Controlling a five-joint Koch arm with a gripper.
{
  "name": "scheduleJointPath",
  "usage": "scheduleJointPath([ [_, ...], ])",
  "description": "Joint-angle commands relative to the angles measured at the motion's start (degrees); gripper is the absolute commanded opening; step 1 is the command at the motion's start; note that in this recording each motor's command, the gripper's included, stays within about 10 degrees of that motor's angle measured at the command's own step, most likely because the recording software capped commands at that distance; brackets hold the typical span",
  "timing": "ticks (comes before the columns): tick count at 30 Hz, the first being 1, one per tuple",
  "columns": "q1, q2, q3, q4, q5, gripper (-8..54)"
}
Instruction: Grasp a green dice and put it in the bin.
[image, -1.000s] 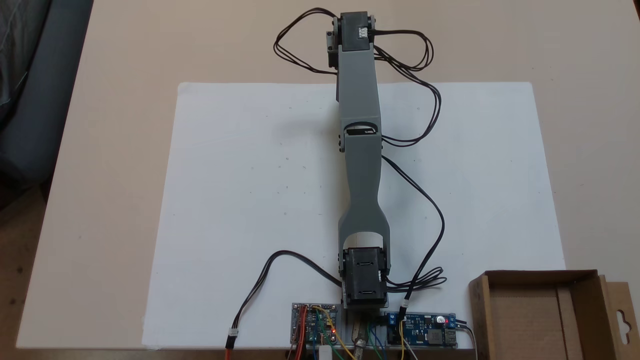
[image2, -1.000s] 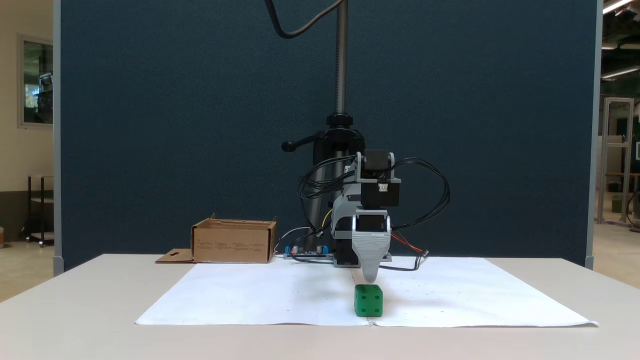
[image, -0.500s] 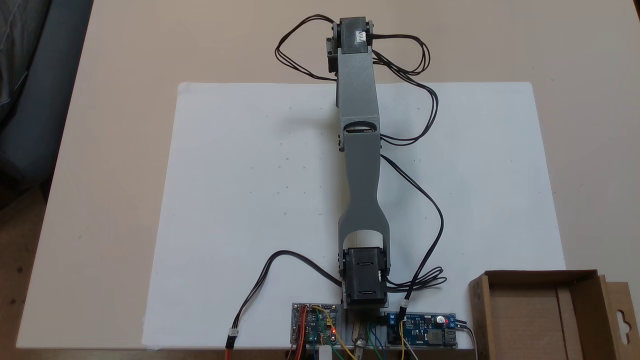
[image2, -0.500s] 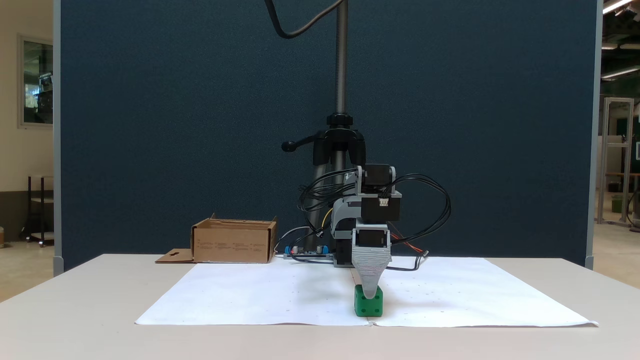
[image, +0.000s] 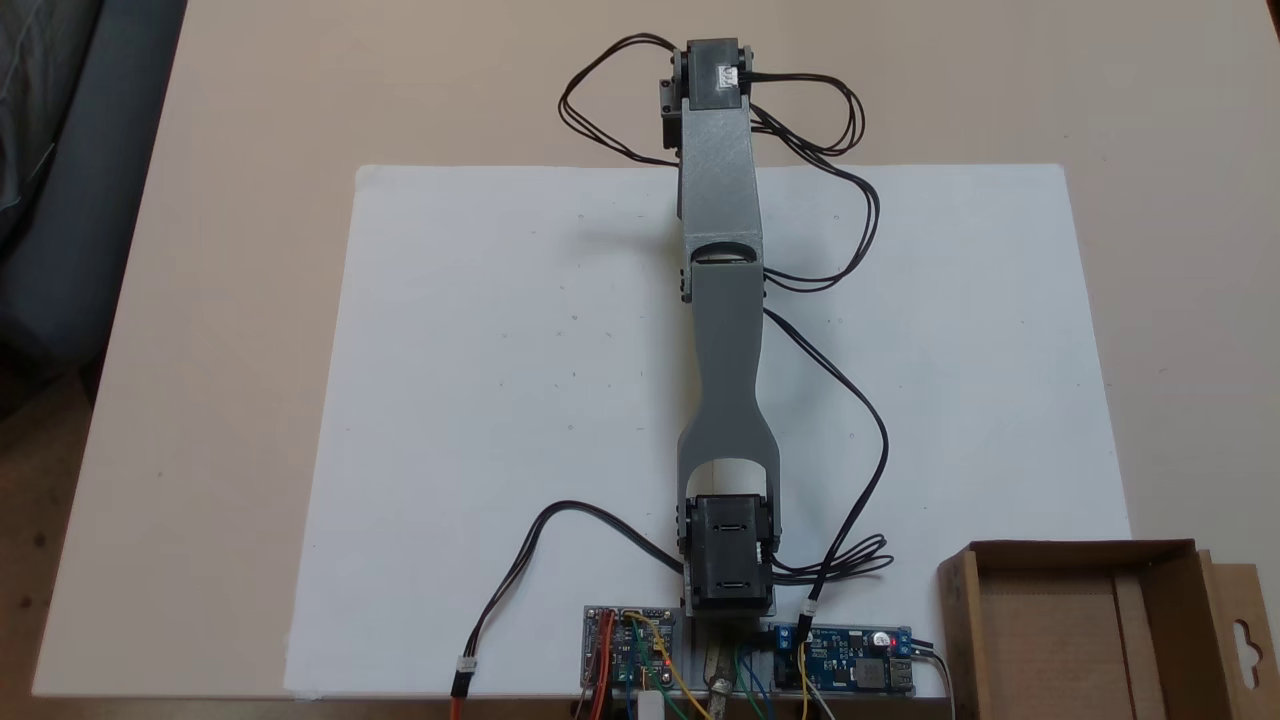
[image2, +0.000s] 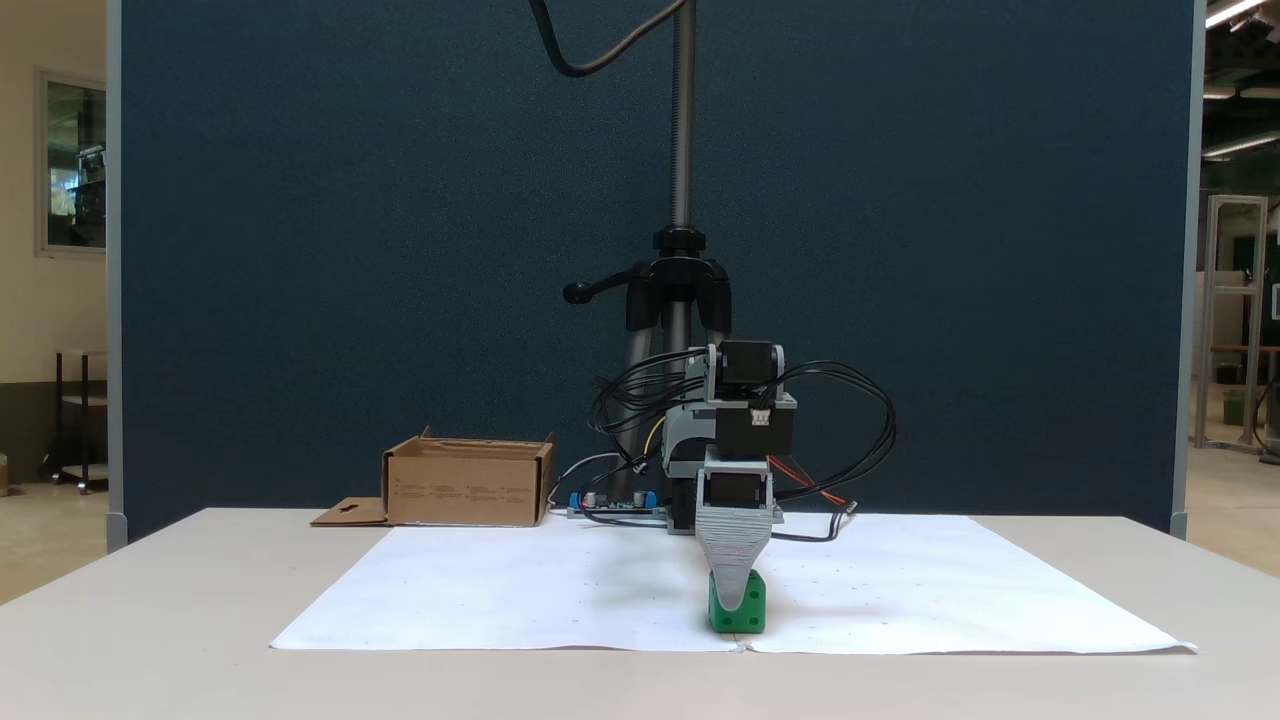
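Green dice (image2: 737, 612) on white paper (image2: 560, 600), jaws in front

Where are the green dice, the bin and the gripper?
green dice (image2: 755, 612): fixed view, front face beside the jaw.
bin (image: 1060, 640): fixed view, bare floor.
gripper (image2: 738, 602): fixed view, front jaw tip over the dice.

Even, soft indoor light, both fixed views sharp, with faint shadows on the white paper (image: 500, 400).

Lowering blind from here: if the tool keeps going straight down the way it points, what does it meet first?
Probably the green dice: the tool already overlaps its front face. Depth is unclear.
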Motion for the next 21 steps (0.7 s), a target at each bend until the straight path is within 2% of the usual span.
scheduleJointPath([
  [1, -0.18, 1.14, -2.20, 7.65, 0.35, 41.0],
  [21, -0.35, -0.79, -2.20, 5.62, 0.44, 40.9],
])
